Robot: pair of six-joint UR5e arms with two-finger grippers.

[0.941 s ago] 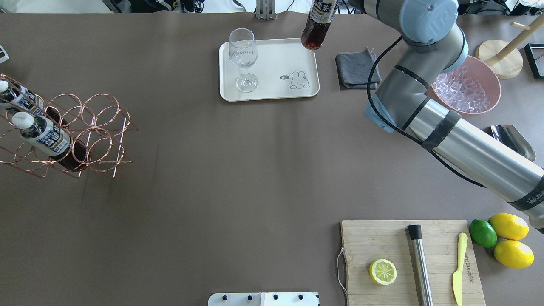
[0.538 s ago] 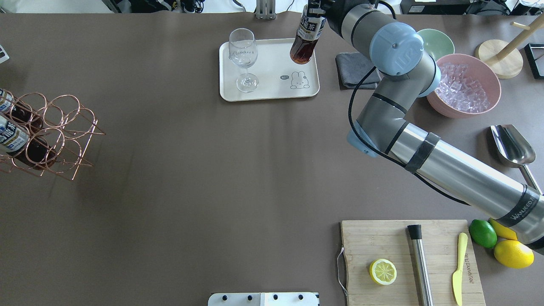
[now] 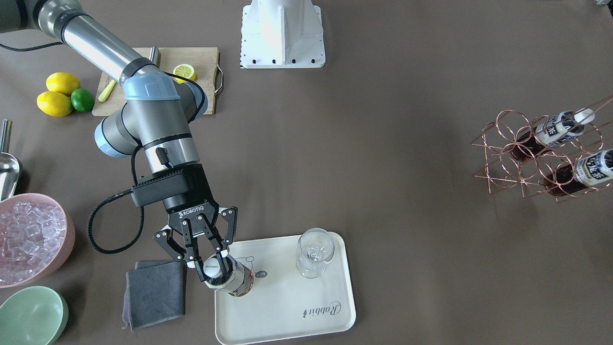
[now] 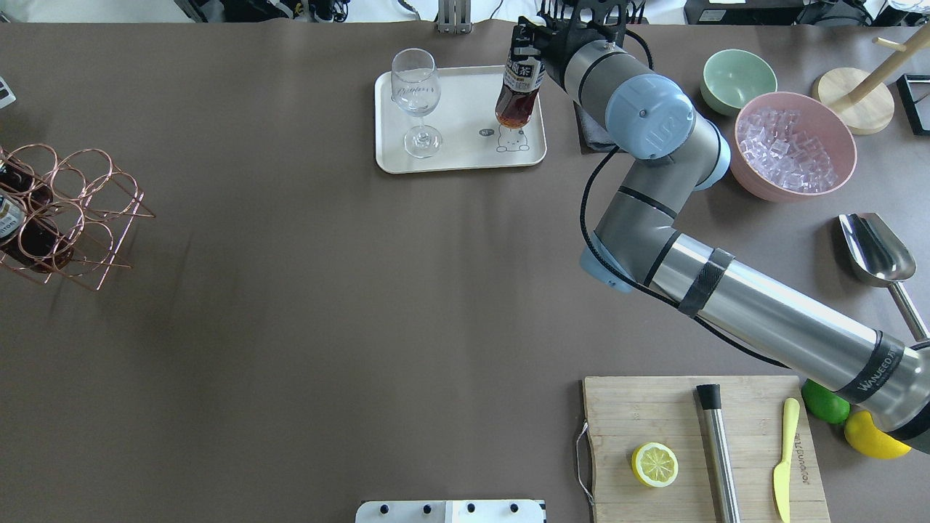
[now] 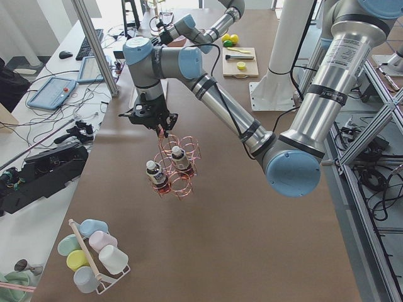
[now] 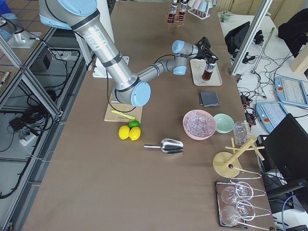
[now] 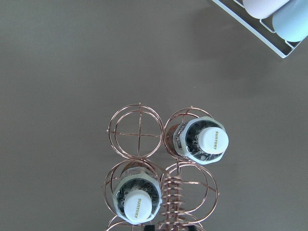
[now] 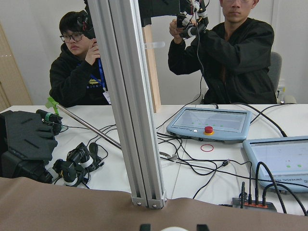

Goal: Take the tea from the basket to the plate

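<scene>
1. Brown desk (image 4: pixel 327 290): right gripper (image 3: pixel 210 268) clamps the tea (image 3: pixel 238 281) by its neck — cap up for standing.
2. It hangs low over the plate (image 3: pixel 287 311); contact unclear.
3. As for the left gripper (image 5: pixel 157 129) — cannot tell.

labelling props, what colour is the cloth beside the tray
Dark grey cloth, clearest in the front-facing view.

Straight-down look into the copper wire basket (image 7: pixel 139 134) on the brown table. The right tea bottle (image 7: pixel 207 140) and the lower-left tea bottle (image 7: pixel 137 203) stand upright in its rings, white caps up. The upper-left ring holds nothing. The coiled handle (image 7: pixel 172 202) sits between the bottles. Pastel cups (image 7: pixel 293 19) in a white rack (image 7: pixel 255 30) fill the top-right corner.
</scene>
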